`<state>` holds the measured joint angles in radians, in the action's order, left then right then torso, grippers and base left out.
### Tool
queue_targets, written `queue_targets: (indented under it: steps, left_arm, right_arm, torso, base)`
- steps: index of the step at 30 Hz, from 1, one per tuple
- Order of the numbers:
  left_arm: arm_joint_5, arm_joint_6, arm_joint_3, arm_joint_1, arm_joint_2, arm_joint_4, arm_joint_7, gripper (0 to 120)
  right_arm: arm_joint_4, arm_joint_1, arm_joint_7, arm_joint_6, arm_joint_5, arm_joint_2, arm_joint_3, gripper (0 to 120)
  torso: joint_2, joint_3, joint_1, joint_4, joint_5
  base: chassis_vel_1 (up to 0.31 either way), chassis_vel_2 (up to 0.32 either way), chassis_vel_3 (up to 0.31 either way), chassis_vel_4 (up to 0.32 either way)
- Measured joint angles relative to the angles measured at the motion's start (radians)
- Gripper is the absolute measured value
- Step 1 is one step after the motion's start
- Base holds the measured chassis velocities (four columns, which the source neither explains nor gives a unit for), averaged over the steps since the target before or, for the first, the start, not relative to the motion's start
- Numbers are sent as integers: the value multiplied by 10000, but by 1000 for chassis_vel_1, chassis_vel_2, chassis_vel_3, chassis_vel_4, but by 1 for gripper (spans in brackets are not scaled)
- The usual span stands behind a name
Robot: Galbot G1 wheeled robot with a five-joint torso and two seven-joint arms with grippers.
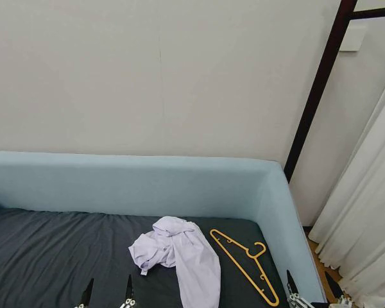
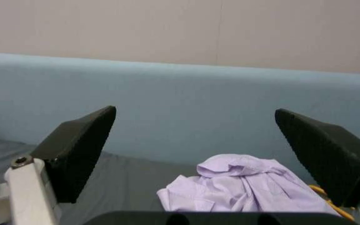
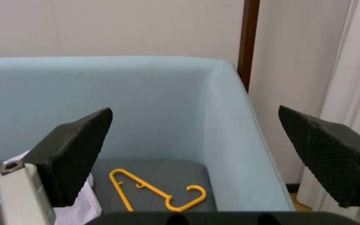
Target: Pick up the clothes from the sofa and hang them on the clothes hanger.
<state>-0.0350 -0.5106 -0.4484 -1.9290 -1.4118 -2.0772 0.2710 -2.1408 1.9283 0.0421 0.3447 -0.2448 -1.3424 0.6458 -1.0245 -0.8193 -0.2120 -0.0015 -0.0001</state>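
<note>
Materials on the sofa [image 1: 147,186], as we read them.
We see matt blue upholstery cloth, a dark matt seat cover [image 1: 51,250], a soft, crumpled lilac cloth shirt [image 1: 179,256], and a smooth yellow plastic hanger [image 1: 234,257].

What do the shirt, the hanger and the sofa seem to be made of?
Shirt: thin woven cloth, pale lilac and matte; it lies crumpled in soft folds.
Hanger: probably moulded plastic, orange-yellow and smooth; a thin one-piece shape with small notches.
Sofa: light blue fabric upholstery without sheen on back and arm; its seat looks like dark grey cloth, faintly wrinkled.
</note>
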Motion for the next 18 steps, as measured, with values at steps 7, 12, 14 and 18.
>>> queue_targets:
  steps: [7,12,14,18]
  left_arm:
    - [-4,36,1,32,-29,-17,28,100]
    - [-13,39,8,55,-40,-53,29,100]
    - [-15,34,-2,73,-48,-53,30,100]
    - [-17,-16,-74,140,-67,-21,34,100]
  right_arm:
    - [-17,-3,51,-85,2,27,3,100]
    - [-17,-12,66,-114,-4,29,7,100]
    - [-13,-15,67,-117,-4,33,0,100]
    - [19,-41,66,-191,-16,109,-41,100]
  torso:
    - [0,0,0,0,0]
    - [0,0,0,0,0]
    - [0,0,0,0,0]
    - [0,0,0,0,0]
  base:
    - [0,0,0,0]
    - [0,0,0,0]
    - [0,0,0,0]
    - [0,0,0,0]
